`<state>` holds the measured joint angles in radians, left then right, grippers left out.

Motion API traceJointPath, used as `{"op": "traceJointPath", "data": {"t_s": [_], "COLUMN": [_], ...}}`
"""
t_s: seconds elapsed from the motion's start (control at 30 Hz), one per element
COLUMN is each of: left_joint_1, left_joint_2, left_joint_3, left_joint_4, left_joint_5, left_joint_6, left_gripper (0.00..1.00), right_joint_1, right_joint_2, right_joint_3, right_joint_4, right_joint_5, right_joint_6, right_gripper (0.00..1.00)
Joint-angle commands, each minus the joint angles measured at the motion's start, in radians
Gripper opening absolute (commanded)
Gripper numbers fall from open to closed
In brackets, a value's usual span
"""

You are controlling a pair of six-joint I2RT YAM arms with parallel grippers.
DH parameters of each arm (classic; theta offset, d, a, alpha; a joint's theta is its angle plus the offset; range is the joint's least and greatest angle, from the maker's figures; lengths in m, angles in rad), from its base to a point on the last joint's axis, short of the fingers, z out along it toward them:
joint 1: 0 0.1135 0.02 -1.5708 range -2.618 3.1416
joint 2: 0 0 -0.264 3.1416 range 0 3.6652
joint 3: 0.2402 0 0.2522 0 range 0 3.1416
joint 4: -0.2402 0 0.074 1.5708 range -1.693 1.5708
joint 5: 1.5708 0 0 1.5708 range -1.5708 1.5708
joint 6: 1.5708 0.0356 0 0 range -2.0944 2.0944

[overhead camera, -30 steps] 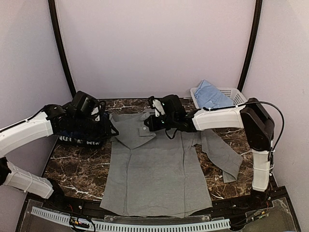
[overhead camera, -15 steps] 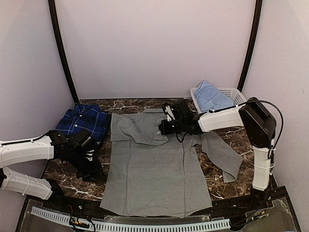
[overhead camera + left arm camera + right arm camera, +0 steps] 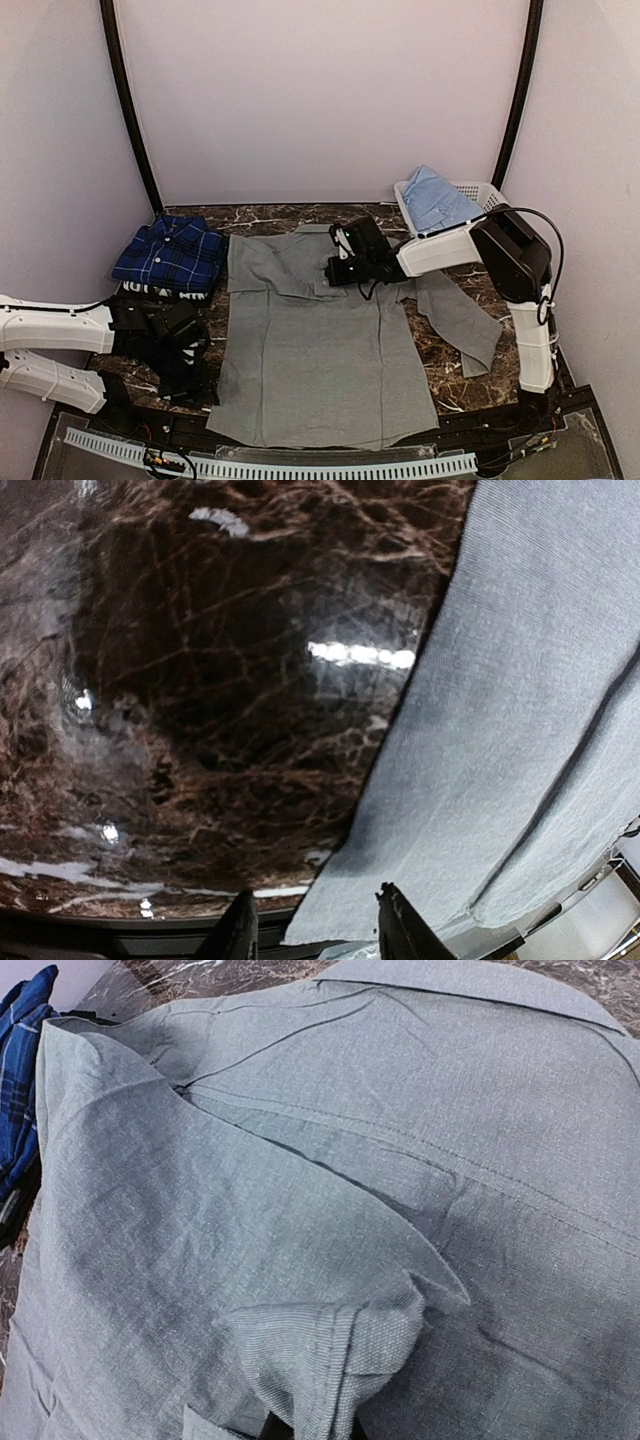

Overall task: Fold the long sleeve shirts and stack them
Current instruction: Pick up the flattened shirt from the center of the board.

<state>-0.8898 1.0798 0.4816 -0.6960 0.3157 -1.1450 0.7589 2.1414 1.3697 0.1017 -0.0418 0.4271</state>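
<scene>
You are in the middle of folding the grey shirt (image 3: 320,345). It lies flat on the table (image 3: 200,680). One sleeve (image 3: 230,1220) is laid across its top. The other sleeve (image 3: 462,322) sticks out to the side, not folded yet.

Your right gripper (image 3: 343,264) is down at the cuff (image 3: 330,1360) of the laid-over sleeve. Its fingers pinch the cloth. Your left gripper (image 3: 315,930) hangs by the shirt's near left corner, fingers apart, holding nothing.

The plaid shirt (image 3: 170,255) sits folded at the back left. The light blue shirt (image 3: 437,198) waits in the basket (image 3: 488,192).

Next, I think you should keep hold of the cuff and grip the shirt's near left corner with your left gripper.
</scene>
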Motion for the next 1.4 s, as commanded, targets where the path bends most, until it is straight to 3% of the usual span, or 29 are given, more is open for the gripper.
{"op": "traceJointPath", "data": {"t_s": [0.0,0.17,0.37,0.63,1.0,1.37], "left_joint_1": [-0.011,-0.017,-0.017,0.018,0.137,0.075], "left_joint_2": [0.025,0.086,0.168,0.259,0.209,0.117], "left_joint_3": [-0.037,-0.011,0.015,0.065,0.096,0.072], "left_joint_4": [0.074,0.107,0.108,0.078,-0.008,-0.026], "left_joint_5": [-0.009,-0.041,-0.095,-0.157,-0.177,-0.081], "left_joint_6": [-0.036,-0.013,0.012,0.08,0.174,0.124], "left_gripper": [0.4,0.38,0.27,0.26,0.25,0.25], "right_joint_1": [-0.001,-0.003,-0.027,-0.092,-0.102,-0.095], "right_joint_2": [0.047,0.095,0.143,0.179,0.146,0.058], "right_joint_3": [0.059,0.093,0.124,0.151,0.132,0.113], "right_joint_4": [0.003,-0.025,-0.049,-0.052,-0.01,-0.002], "right_joint_5": [-0.018,0.027,0.066,0.07,-0.026,-0.048], "right_joint_6": [-0.004,-0.007,0.012,0.082,0.118,0.1], "right_gripper": [0.0,0.0,0.0,0.0,0.0,0.0]}}
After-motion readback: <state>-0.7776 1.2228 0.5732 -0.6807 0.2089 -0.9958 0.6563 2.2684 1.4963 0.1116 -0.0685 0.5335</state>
